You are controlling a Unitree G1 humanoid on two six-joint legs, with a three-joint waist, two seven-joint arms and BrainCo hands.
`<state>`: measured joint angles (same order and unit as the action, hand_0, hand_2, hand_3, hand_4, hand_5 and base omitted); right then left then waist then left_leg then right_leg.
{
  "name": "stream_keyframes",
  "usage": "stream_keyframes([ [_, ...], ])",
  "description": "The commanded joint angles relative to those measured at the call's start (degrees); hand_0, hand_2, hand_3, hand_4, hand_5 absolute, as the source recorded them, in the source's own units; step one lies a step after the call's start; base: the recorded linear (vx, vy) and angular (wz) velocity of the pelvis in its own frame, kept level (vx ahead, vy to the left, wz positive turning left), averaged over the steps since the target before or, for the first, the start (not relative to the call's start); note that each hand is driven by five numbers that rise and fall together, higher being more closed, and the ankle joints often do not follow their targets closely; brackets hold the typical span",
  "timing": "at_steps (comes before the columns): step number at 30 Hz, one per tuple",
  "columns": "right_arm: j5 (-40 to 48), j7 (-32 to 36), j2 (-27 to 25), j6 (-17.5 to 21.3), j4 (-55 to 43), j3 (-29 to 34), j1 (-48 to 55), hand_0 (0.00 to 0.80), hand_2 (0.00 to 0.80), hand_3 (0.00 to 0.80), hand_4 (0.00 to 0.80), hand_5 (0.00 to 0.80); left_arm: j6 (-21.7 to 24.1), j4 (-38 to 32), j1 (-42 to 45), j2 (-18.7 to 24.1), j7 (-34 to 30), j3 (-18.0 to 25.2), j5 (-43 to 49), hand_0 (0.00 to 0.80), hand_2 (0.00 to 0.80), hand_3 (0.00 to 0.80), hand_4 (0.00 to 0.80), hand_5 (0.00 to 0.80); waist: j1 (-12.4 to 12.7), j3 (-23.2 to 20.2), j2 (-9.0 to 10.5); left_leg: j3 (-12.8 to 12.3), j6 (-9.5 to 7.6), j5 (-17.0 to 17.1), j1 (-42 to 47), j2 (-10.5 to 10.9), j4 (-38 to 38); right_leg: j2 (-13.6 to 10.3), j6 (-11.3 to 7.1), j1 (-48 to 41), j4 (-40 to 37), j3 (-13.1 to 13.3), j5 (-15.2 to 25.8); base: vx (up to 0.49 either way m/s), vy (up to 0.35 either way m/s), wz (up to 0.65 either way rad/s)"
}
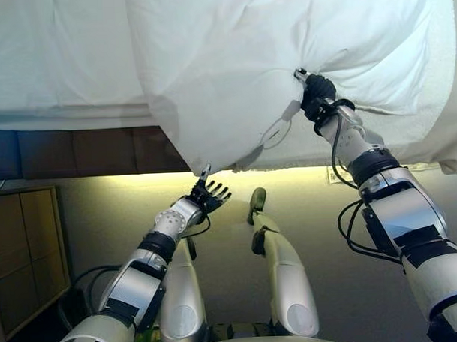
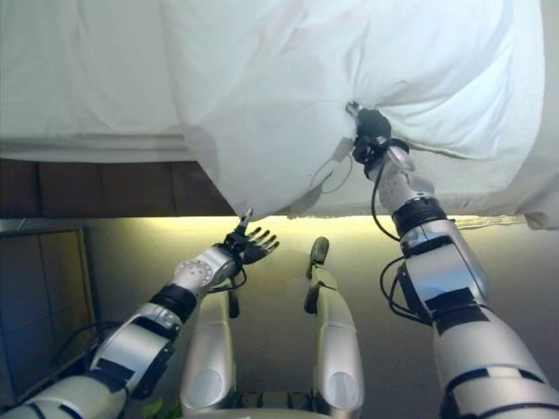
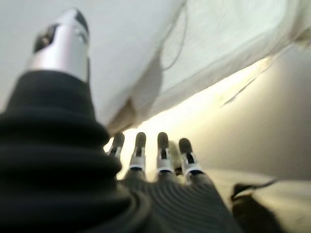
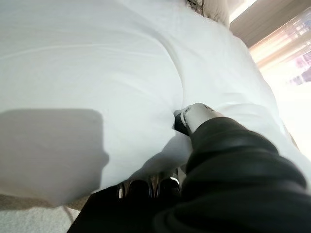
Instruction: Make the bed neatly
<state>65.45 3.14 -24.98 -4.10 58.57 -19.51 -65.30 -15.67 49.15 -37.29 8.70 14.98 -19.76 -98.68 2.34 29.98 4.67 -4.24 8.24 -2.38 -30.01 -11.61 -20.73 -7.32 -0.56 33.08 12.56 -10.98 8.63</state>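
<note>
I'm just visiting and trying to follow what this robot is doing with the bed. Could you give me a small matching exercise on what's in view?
Things:
1. left hand
2. right hand
3. white duvet
4. wooden cabinet

States or places:
a. fingers spread, holding nothing
b. hangs over the bed's edge
c. stands at the far left
d. pinching bunched white cloth

Pairs: 1-a, 2-d, 3-b, 4-c

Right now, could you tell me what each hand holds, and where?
Right hand pinches a bunch of duvet above its hanging corner; left hand holds nothing.
</note>
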Motion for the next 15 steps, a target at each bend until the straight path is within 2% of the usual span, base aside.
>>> stream_keyframes([
  [1,2.2,1.3,0.4,4.2,-7.2,-0.7,-8.2,0.800,0.800,0.800,0.800,0.800,-1.2,-3.4,-0.4,-2.1,1.1,-2.0,-4.4,0.000,0.000,0.000,0.000,0.000,1.1,-0.2,0.88,1.9,-0.29,3.2,-2.5,-1.6,1.2,-3.1,-6.64,-1.2,2.4,-0.3,-3.4,-0.023,-0.046,0.01],
  [10,5.3,1.9,3.7,4.2,-12.1,-2.7,-7.6,0.800,0.800,0.800,0.800,0.800,-0.1,-7.0,-5.0,-3.0,-2.7,-6.8,-9.4,0.000,0.000,0.000,0.000,0.000,-0.4,-0.2,2.17,2.1,0.02,2.6,-4.3,-2.7,-1.0,-2.6,-6.51,0.0,3.2,0.3,-3.2,-0.008,-0.050,0.00],
  [15,9.2,4.2,6.3,3.2,-15.5,-3.6,-6.3,0.800,0.800,0.800,0.800,0.800,1.6,-6.2,-9.5,-3.6,-4.7,-6.7,-11.4,0.000,0.000,0.000,0.000,0.000,-2.2,-0.2,2.70,1.3,0.27,2.3,-4.5,-3.2,-1.7,-2.2,-6.39,0.7,3.1,1.3,-3.2,0.005,0.003,-0.02],
])
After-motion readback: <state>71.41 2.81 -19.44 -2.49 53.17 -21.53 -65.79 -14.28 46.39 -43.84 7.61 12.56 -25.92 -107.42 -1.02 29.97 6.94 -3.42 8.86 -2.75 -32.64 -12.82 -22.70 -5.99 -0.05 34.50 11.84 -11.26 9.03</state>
